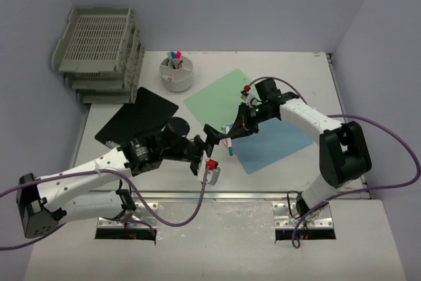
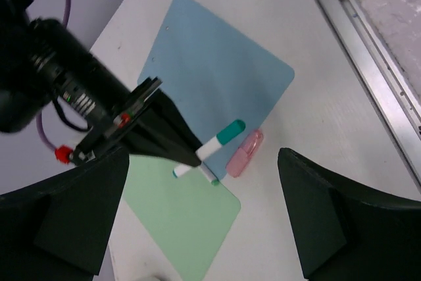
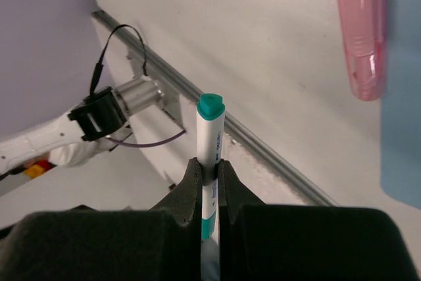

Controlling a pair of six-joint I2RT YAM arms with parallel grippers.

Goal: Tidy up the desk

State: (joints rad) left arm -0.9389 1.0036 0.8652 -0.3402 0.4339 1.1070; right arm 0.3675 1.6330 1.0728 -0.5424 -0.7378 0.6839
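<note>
White desk, lilac-walled cell, the tabletop running under both arms. Your right gripper is pinched tight on a white marker with a teal cap, lifted just off the near-left corner of the rounded light-blue plastic sheet. It grips mid-barrel, probably so the marker can drop upright into the white round pen cup, well beyond the blue sheet's far-left side (other markers already stand in it). Your left gripper hangs spread wide and empty, facing the marker from the blue sheet's left, seemingly placed for a handover. A pink translucent oblong case lies flat on the desk against the blue sheet's edge, unsorted.
</note>
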